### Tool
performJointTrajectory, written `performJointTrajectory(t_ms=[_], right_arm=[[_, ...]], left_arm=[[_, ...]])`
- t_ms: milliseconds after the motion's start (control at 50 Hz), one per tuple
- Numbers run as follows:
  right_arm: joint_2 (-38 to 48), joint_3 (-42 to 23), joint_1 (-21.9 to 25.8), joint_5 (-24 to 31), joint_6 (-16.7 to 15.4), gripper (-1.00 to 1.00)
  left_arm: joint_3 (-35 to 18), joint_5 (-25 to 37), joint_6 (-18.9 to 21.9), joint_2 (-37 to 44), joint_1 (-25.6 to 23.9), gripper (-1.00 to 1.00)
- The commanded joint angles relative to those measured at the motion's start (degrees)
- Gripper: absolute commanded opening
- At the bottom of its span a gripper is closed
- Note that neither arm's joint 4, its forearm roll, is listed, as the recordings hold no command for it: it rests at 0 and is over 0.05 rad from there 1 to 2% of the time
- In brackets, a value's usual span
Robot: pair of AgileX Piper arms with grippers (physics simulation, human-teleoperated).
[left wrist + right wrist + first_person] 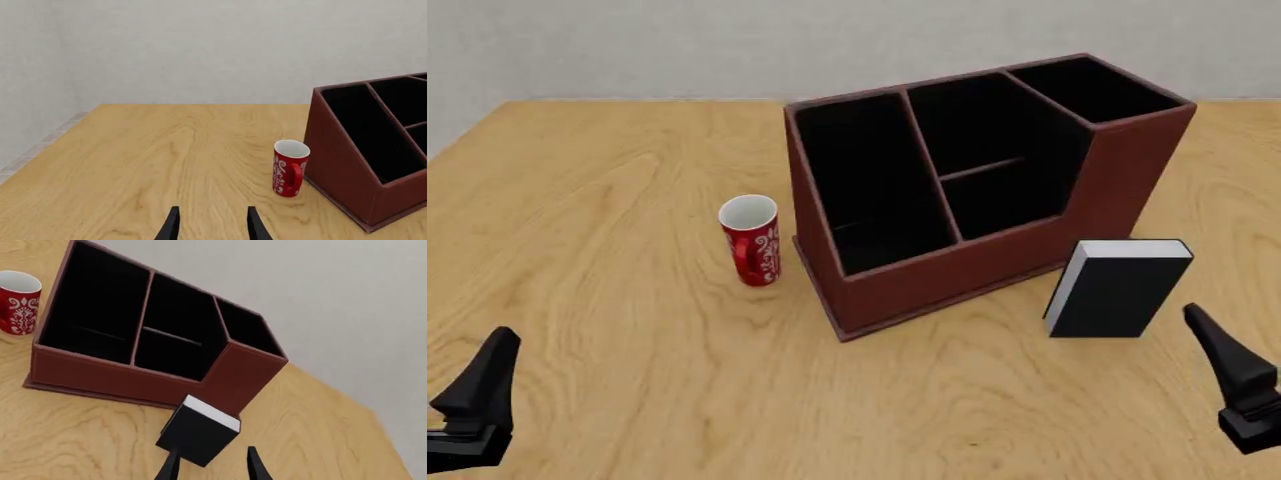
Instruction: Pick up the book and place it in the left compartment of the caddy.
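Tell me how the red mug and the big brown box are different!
The mug is bright red with white patterns; the caddy is dark reddish-brown with a black inside. The mug is round with one white-lined opening; the caddy is boxy, with dividers splitting it into several sections. The mug is much smaller, reaching only partway up the caddy's wall. Both stand upright, open at the top, look empty, and sit side by side on the wooden table.

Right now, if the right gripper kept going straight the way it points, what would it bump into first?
Most likely the book, standing just beyond the right gripper, with the caddy behind it; depth is hard to judge.
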Motion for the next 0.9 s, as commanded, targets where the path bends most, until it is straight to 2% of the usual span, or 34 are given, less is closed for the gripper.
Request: performJointTrajectory(t_ms=[20, 140, 180, 200, 260, 440, 540, 660, 720, 760, 900], right_arm=[[4.90, -4.56, 1.37, 5.27, -9.57, 1.00], [8.15, -7.48, 1.55, 9.22, -13.67, 1.00], [8.56, -7.94, 1.66, 9.96, -14.06, 1.00], [9.28, -8.26, 1.33, 10.67, -15.43, 1.00], [10.09, -8.98, 1.97, 12.31, -16.11, 1.00], [12.14, -9.83, 1.59, 16.90, -23.12, 1.00], [13.16, -11.95, 1.58, 19.45, -25.04, 1.00], [14.06, -13.82, 1.50, 23.92, -29.42, 1.00], [14.57, -14.77, 1.50, 24.95, -29.75, 1.00], [14.85, -14.66, 0.61, 25.62, -31.85, 1.00], [16.39, -17.26, -0.95, 28.50, -34.83, 1.00]], left_arm=[[0.00, 0.00, 0.00, 0.00, 0.00, 1.00], [0.00, 0.00, 0.00, 0.00, 0.00, 1.00], [0.00, 0.00, 0.00, 0.00, 0.00, 1.00], [0.00, 0.00, 0.00, 0.00, 0.00, 1.00], [0.00, 0.00, 0.00, 0.00, 0.00, 1.00], [0.00, 0.00, 0.00, 0.00, 0.00, 1.00], [0.00, 0.00, 0.00, 0.00, 0.00, 1.00], [0.00, 0.00, 0.00, 0.00, 0.00, 1.00], [0.00, 0.00, 0.00, 0.00, 0.00, 1.00], [0.00, 0.00, 0.00, 0.00, 0.00, 1.00], [0.00, 0.00, 0.00, 0.00, 0.00, 1.00]])
